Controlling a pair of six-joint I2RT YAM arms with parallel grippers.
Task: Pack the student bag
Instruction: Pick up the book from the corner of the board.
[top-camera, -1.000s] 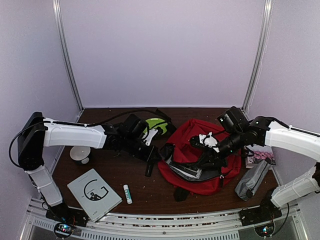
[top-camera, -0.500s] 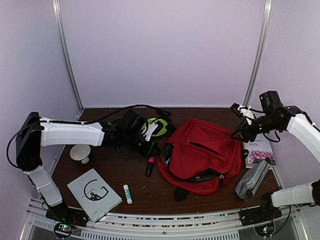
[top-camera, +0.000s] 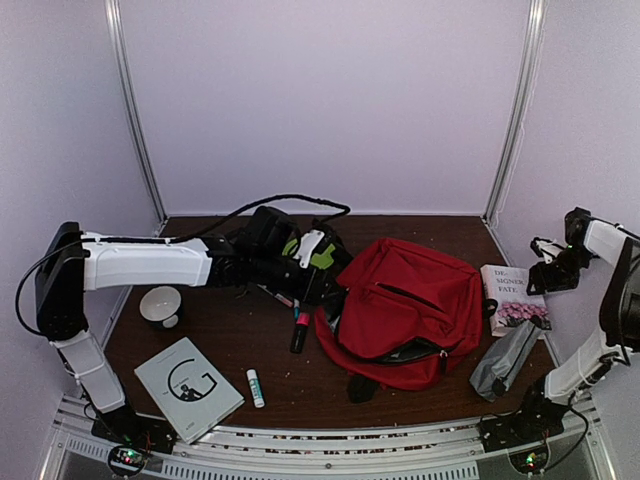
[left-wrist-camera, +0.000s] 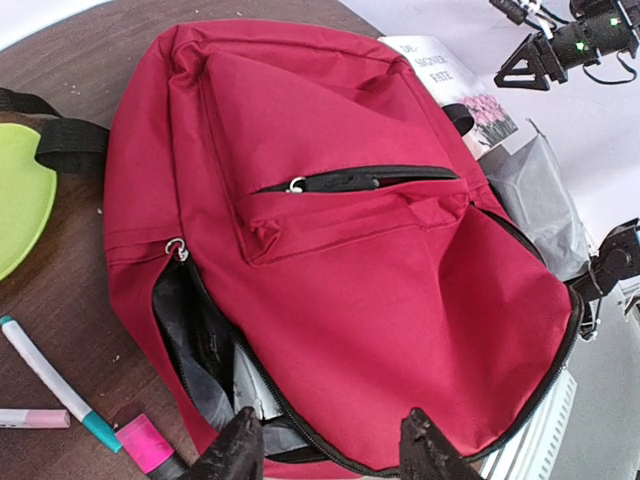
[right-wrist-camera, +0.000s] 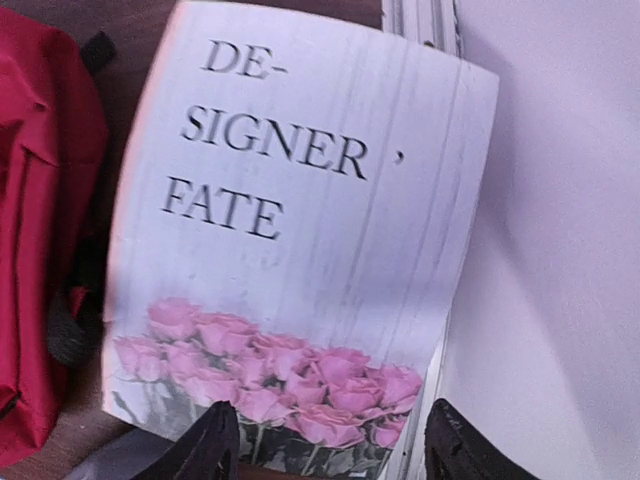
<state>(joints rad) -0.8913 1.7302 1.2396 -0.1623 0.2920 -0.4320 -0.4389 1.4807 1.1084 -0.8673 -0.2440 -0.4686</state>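
student bag (top-camera: 410, 310): red fabric backpack, middle-right of the brown table (top-camera: 215, 340), lying flat with the front pocket up
bag axis: long axis runs far to near, a little tilted; the arched zip end points at the near edge, the flat end at the back wall
bag zips: black; main zip gapes on the near-left side, with grey lining and something pale and flat showing inside; front pocket zip partly open, metal ring pulls
bag straps: black webbing at the left edge, black buckle at the near edge
book (right-wrist-camera: 300, 220): just right of the bag; glossy white cover reads "DE-SIGNER FATE" in black over pink roses
grey pouch (top-camera: 505, 358): soft, long, crumpled; near end of the book, beside the bag
notebook (top-camera: 188, 385): pale cover with a black round mark, writing too small to read
glue stick (top-camera: 256, 387): small white tube right of the notebook
markers (left-wrist-camera: 55, 380): a white-and-teal pen and a pink highlighter, left of the bag
green disc (left-wrist-camera: 20, 195): lime, flat, by the bag strap
bowl (top-camera: 160, 305): small, white, round
left gripper (left-wrist-camera: 330, 455): released, fingers apart above the bag's left edge, grasping nothing
right gripper (right-wrist-camera: 330, 450): released, fingers wide apart over the book, holding nothing
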